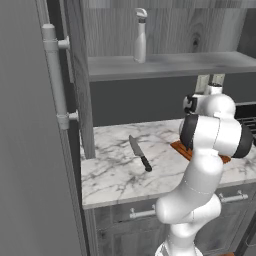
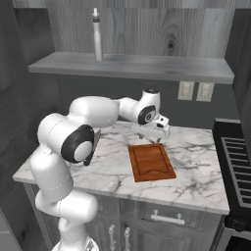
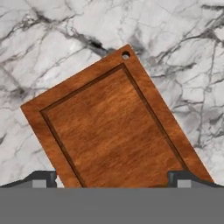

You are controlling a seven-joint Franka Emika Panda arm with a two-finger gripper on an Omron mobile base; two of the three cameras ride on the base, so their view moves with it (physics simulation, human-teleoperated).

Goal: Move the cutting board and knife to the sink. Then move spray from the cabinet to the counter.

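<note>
The orange-brown cutting board point(image 2: 151, 162) point(image 3: 113, 127) lies flat on the white marble counter point(image 2: 196, 147), with its small hole at the far end. My gripper point(image 2: 152, 138) point(image 3: 111, 179) hovers open just above the board's far end, nothing between its fingers. In the left base view my arm covers most of the board point(image 1: 179, 148). The knife point(image 1: 140, 152) lies on the counter left of the board, black handle toward the front edge. The pale spray bottle point(image 1: 140, 35) point(image 2: 97, 37) stands upright on the open grey cabinet shelf point(image 2: 147, 66) above.
A black grated stove point(image 2: 238, 162) borders the counter on the right. A tall grey panel with a bar handle point(image 1: 55, 75) rises at the left. Wall outlets point(image 2: 196, 90) sit behind the board. Grey drawers with silver handles point(image 2: 166, 217) run below the counter.
</note>
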